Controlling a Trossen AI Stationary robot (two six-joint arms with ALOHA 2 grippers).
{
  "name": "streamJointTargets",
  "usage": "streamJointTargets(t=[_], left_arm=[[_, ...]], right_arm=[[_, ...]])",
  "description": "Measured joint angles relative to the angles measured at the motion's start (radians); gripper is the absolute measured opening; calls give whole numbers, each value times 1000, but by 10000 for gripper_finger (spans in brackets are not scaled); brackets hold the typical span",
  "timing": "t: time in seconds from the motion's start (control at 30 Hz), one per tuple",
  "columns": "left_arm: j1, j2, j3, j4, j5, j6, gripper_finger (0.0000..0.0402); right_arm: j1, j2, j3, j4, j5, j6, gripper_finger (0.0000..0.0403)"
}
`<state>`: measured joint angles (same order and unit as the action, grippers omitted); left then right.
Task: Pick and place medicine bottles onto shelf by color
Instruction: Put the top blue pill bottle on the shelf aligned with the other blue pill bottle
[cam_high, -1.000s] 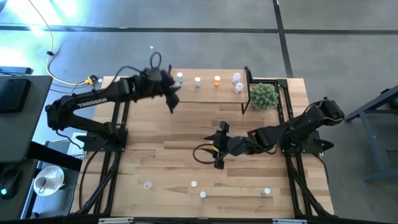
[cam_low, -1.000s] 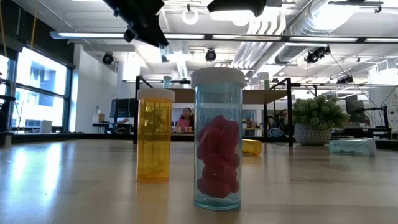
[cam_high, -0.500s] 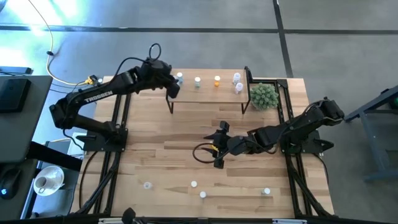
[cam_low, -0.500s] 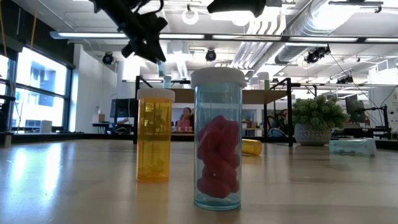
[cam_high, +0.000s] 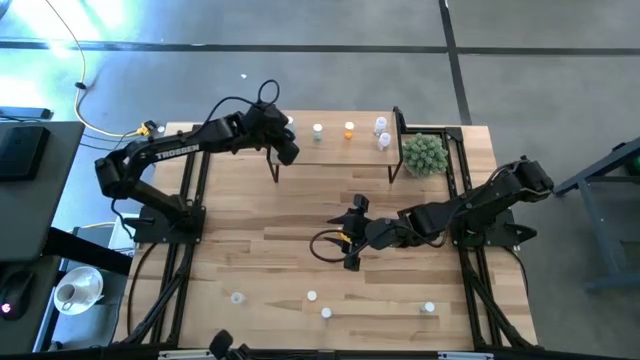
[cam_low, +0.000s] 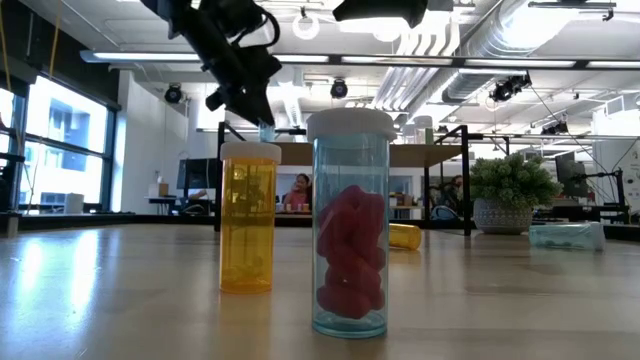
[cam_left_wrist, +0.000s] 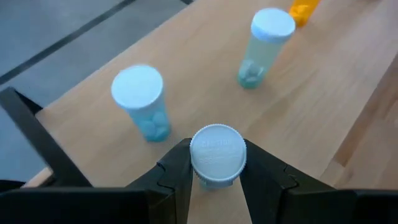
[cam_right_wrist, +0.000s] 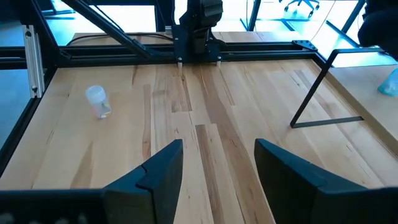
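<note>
blue bottle (cam_left_wrist: 217, 155) in left jaws

**Left arm reaching far, right arm held high**

The left arm is stretching from its base at nine o'clock toward eleven o'clock, its left gripper (cam_high: 284, 146) pointing down with fingers (cam_left_wrist: 177, 171) clamping tight on a small capped bottle (cam_left_wrist: 217, 154). The right arm is held high from three o'clock toward the centre, its right gripper (cam_high: 350, 235) holding its fingers (cam_right_wrist: 158, 171) spread wide, gripping nothing.

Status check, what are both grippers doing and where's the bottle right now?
Left gripper shut on white-capped bottle, over shelf left end. Right gripper open, empty, mid-table. Light blue bottle stands close beside drop spot.
</note>
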<state>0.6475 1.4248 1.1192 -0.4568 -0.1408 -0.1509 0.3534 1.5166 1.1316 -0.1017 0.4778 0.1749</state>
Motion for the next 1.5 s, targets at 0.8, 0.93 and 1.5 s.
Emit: streamJointTargets(t=[0.8, 0.93, 1.5], left_arm=[[-9, 12, -1, -11, -34, -22, 122], [-9, 13, -2, -10, -43, -21, 123], [-9, 13, -2, -3, -39, -14, 203]], right_arm=[[0, 0, 0, -11, 3, 0, 190], [0, 0, 0, -14, 3, 0, 190], [0, 0, 0, -14, 3, 0, 190]])
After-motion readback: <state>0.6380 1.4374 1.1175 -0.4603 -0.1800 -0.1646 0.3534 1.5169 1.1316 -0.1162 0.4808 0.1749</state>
